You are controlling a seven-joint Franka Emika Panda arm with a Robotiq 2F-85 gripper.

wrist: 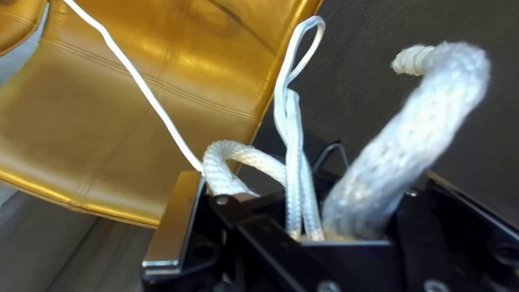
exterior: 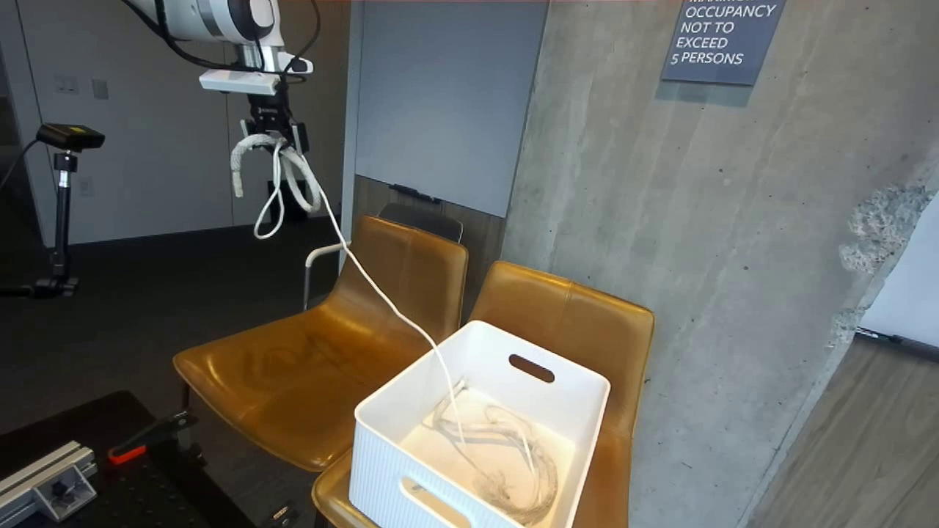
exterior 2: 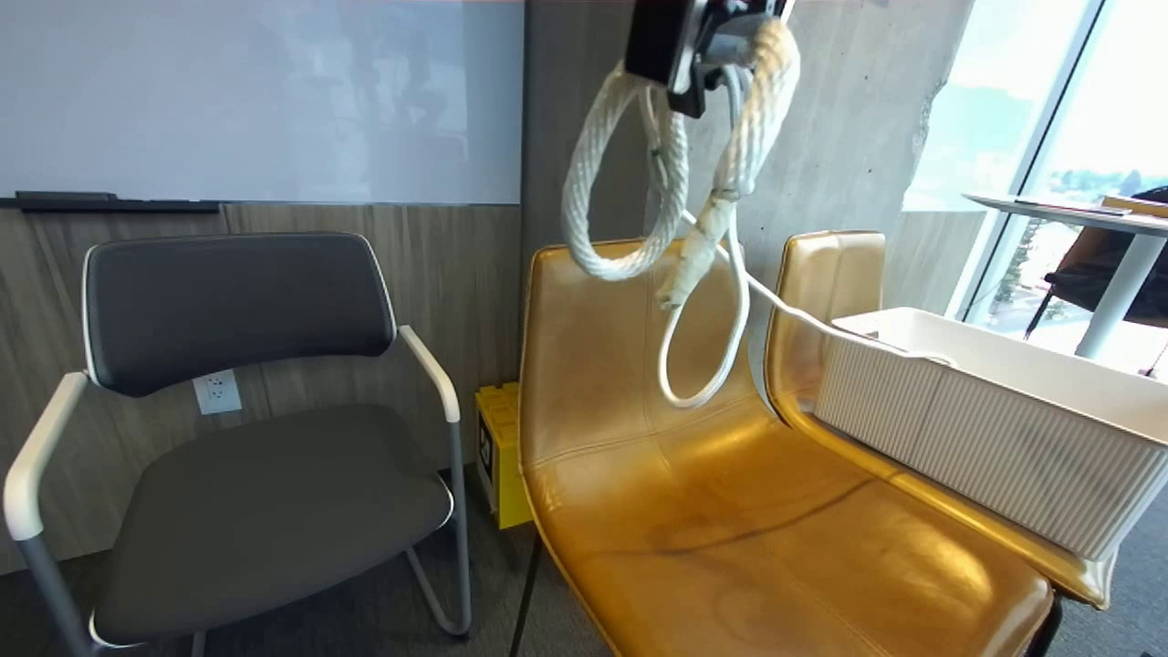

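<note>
Sign limits occupancy to 5; fingers grip rope.

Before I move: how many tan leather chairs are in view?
2 clearly: one chair beside the dark grey armchair, another chair bearing the white rectangular plastic bin. A partly hidden brown seat near an exterior view's right edge may be a third.

A rectangular blue-grey sign with white capitals limiting occupancy to five persons, a wide glossy whiteboard above grey-brown wood-grain panelling and a dark grey padded chair with white armrests mark this as an office meeting room.
</note>
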